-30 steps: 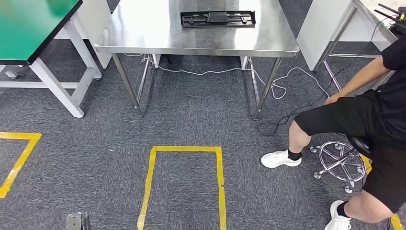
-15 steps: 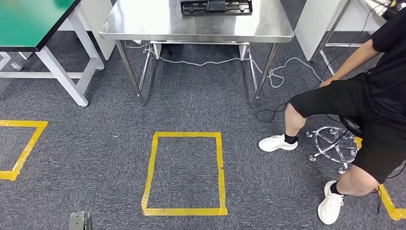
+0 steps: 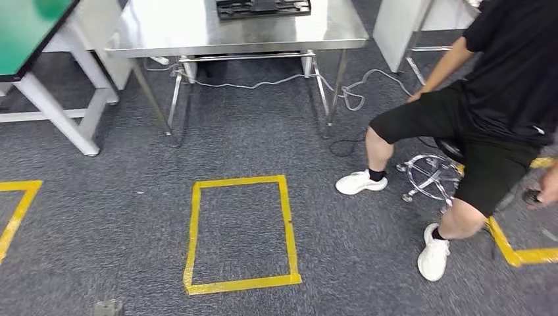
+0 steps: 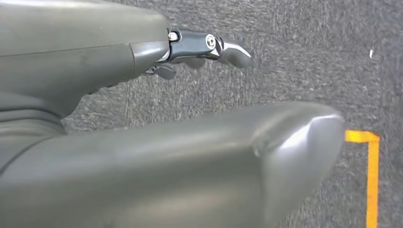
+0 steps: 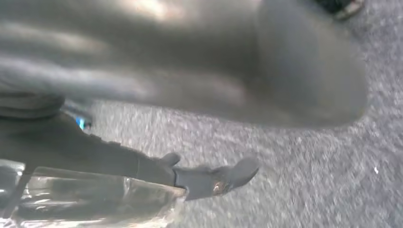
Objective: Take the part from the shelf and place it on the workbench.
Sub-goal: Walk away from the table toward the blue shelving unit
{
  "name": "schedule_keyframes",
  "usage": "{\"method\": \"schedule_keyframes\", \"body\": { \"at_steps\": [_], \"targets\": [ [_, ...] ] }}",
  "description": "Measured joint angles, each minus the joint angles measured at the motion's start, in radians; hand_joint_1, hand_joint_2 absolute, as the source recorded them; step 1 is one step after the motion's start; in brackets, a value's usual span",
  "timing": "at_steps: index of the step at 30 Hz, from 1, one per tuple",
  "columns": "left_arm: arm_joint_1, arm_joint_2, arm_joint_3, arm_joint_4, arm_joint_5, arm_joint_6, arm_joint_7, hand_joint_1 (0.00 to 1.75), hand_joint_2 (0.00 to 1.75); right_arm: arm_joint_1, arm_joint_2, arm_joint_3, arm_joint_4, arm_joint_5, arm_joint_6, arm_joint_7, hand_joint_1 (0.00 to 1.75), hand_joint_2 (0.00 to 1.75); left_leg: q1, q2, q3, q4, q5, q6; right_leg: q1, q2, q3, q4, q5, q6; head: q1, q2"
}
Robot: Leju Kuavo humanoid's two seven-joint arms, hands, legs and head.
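Observation:
A long black part (image 3: 263, 7) lies on the steel workbench (image 3: 197, 33) at the far edge of the head view. My left hand (image 4: 95, 61) hangs over grey carpet; its thick thumb (image 4: 247, 161) and a dark finger (image 4: 214, 46) stand apart with nothing between them. My right hand (image 5: 190, 71) also hangs over the carpet, blurred. A clear, shiny, plastic-like shape (image 5: 85, 199) lies against its dark fingers (image 5: 214, 178); I cannot tell what it is or whether the hand holds it.
A person (image 3: 500, 79) in black sits on a wheeled stool (image 3: 431, 178) at the right, feet out on the carpet. A yellow tape rectangle (image 3: 240, 234) marks the floor ahead. A green-topped table (image 3: 26, 26) stands far left. A cable (image 3: 355, 99) trails under the workbench.
The whole head view has shifted: the workbench has slid up and left and the seated person shows more fully, so the camera has moved back and turned right. Nothing on the bench moved.

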Motion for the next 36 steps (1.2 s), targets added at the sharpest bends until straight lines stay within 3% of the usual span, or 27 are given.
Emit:
{"method": "schedule_keyframes", "body": {
  "at_steps": [1,3,5,7,8,9,11,13,15,16,18,20,22,23,25,27,29,31,33,35,36],
  "targets": [
    [-0.002,0.0,0.0,0.0,0.0,0.0,0.0,0.0,0.0,0.001,0.0,0.0,0.0,0.0,0.0,0.0,0.0,0.0,0.0,0.016,0.005,-0.016,0.004,0.005,0.002,-0.004,-0.008,0.005,-0.001,0.004,-0.001,0.0],
    [-0.005,-0.003,0.0,0.0,-0.001,0.001,0.0,0.0,0.0,0.002,-0.001,0.0,0.0,0.0,0.0,0.0,0.0,0.0,0.004,0.048,0.015,-0.05,0.015,0.02,0.008,-0.04,-0.049,0.066,-0.028,0.003,0.004,0.0],
    [-0.004,-0.005,0.0,0.001,-0.002,0.001,-0.001,0.0,0.0,0.001,-0.003,0.0,0.0,0.002,0.0,0.0,0.0,0.0,0.006,0.077,0.014,-0.059,0.022,0.028,0.003,-0.079,-0.121,0.2,-0.081,-0.001,0.012,0.0],
    [-0.002,-0.006,0.0,0.002,-0.004,0.001,-0.001,0.0,0.0,0.003,-0.005,0.0,0.0,0.004,0.0,0.0,0.0,0.0,0.006,0.104,0.011,-0.058,0.023,0.026,-0.007,-0.091,-0.17,0.291,-0.102,0.012,0.014,0.0],
    [-0.002,-0.007,0.0,0.002,-0.004,0.001,-0.001,0.0,0.0,0.004,-0.007,0.0,0.001,0.004,0.0,0.0,0.0,0.0,0.007,0.117,0.01,-0.057,0.024,0.023,-0.013,-0.095,-0.165,0.281,-0.091,0.024,0.014,0.0],
    [-0.002,-0.008,0.0,0.002,-0.005,0.001,-0.001,0.0,0.0,0.005,-0.008,0.0,0.001,0.004,0.0,0.0,0.0,0.0,0.009,0.128,0.009,-0.054,0.023,0.018,-0.019,-0.105,-0.139,0.23,-0.066,0.039,0.014,0.0],
    [-0.002,-0.009,0.0,0.002,-0.006,0.001,0.0,0.0,0.0,0.004,-0.008,0.0,0.001,0.004,-0.001,-0.001,0.0,0.0,0.01,0.149,0.007,-0.042,0.018,0.003,-0.026,-0.145,-0.062,0.084,-0.013,0.06,0.015,0.0],
    [-0.004,-0.006,0.0,0.002,-0.007,0.001,0.0,0.0,0.0,0.0,-0.006,0.0,0.001,0.005,-0.001,-0.004,0.0,0.0,0.007,0.165,0.004,-0.029,0.01,-0.015,-0.025,-0.165,-0.029,0.014,0.008,0.054,0.014,0.0],
    [-0.006,-0.006,0.0,0.002,-0.008,0.001,0.0,0.0,0.0,0.001,-0.006,0.0,0.001,0.007,-0.001,-0.005,0.0,0.0,0.01,0.182,0.006,-0.025,0.008,-0.028,-0.019,-0.145,-0.039,0.016,0.011,0.034,0.011,0.0],
    [-0.007,-0.007,0.0,0.002,-0.009,0.001,0.001,0.0,0.0,0.002,-0.006,0.0,0.001,0.007,-0.001,-0.005,0.0,0.0,0.016,0.179,0.006,-0.022,0.004,-0.034,-0.02,-0.135,-0.041,0.018,0.013,0.026,0.009,0.0],
    [-0.007,-0.007,0.0,0.002,-0.009,0.001,0.0,0.0,0.0,0.003,-0.005,0.0,0.001,0.009,-0.001,-0.005,0.0,0.0,0.023,0.14,-0.011,0.026,-0.039,-0.041,-0.023,-0.115,-0.041,0.018,0.021,0.008,0.006,0.0],
    [-0.005,-0.007,0.0,0.002,-0.01,0.001,0.001,0.0,0.0,0.004,-0.003,0.0,0.001,0.009,-0.002,-0.005,0.0,0.0,0.023,0.087,-0.065,0.156,-0.12,-0.04,-0.018,-0.094,-0.045,0.019,0.029,-0.004,0.001,0.0],
    [-0.003,-0.006,0.0,0.002,-0.01,0.001,0.001,0.0,0.0,0.005,-0.001,0.0,0.002,0.009,-0.002,-0.005,0.0,0.0,0.02,0.07,-0.115,0.273,-0.166,-0.034,-0.007,-0.069,-0.05,0.02,0.033,-0.01,0.0,0.0],
    [-0.003,-0.006,0.0,0.002,-0.01,0.001,0.001,0.0,0.0,0.006,-0.001,0.0,0.002,0.009,-0.002,-0.005,0.0,0.0,0.019,0.068,-0.119,0.28,-0.158,-0.028,-0.003,-0.055,-0.05,0.021,0.034,-0.011,0.0,0.0],
    [-0.003,-0.006,0.0,0.002,-0.01,0.001,0.001,0.0,0.0,0.007,-0.002,0.0,0.002,0.009,-0.002,-0.005,0.0,0.0,0.015,0.055,-0.073,0.185,-0.094,-0.011,0.005,-0.027,-0.05,0.023,0.035,-0.013,0.0,0.0],
    [-0.003,-0.003,0.0,0.003,-0.013,0.001,0.002,0.0,0.0,0.005,0.003,0.0,0.003,0.009,-0.001,-0.005,0.0,0.0,0.012,0.004,-0.012,0.061,-0.041,0.012,0.007,-0.002,-0.052,0.025,0.038,-0.008,0.003,0.0],
    [-0.004,0.0,-0.001,0.004,-0.017,0.001,0.003,0.0,0.0,0.004,0.007,0.0,0.003,0.01,-0.001,-0.004,0.0,0.0,0.005,-0.025,0.007,0.016,-0.03,0.027,0.002,0.02,-0.061,0.026,0.045,0.003,0.005,0.0],
    [-0.007,0.001,-0.001,0.004,-0.021,0.001,0.003,0.0,0.0,0.005,0.008,-0.001,0.003,0.01,-0.002,-0.004,0.0,0.0,0.002,-0.001,0.01,-0.002,-0.019,0.033,-0.001,0.036,-0.071,0.022,0.053,0.016,0.002,0.0],
    [-0.011,-0.002,-0.004,0.003,-0.028,0.001,0.001,0.0,0.0,0.007,0.006,-0.001,0.004,0.01,-0.002,-0.003,0.0,0.0,0.003,0.028,0.019,-0.033,0.001,0.038,0.006,-0.004,-0.098,0.055,0.036,0.018,0.004,0.0],
    [-0.01,-0.004,-0.007,0.004,-0.032,0.001,-0.003,0.0,0.0,0.004,0.005,-0.001,0.004,0.013,-0.002,-0.003,0.0,0.0,0.0,0.06,0.019,-0.049,0.013,0.039,0.007,-0.067,-0.158,0.165,-0.018,0.012,0.01,0.0],
    [-0.009,-0.004,-0.007,0.004,-0.033,0.001,-0.004,0.0,0.0,0.002,0.004,-0.001,0.004,0.014,-0.002,-0.003,0.0,0.0,-0.002,0.077,0.015,-0.049,0.015,0.039,0.004,-0.083,-0.19,0.233,-0.045,0.012,0.013,0.0]
  ]
}}
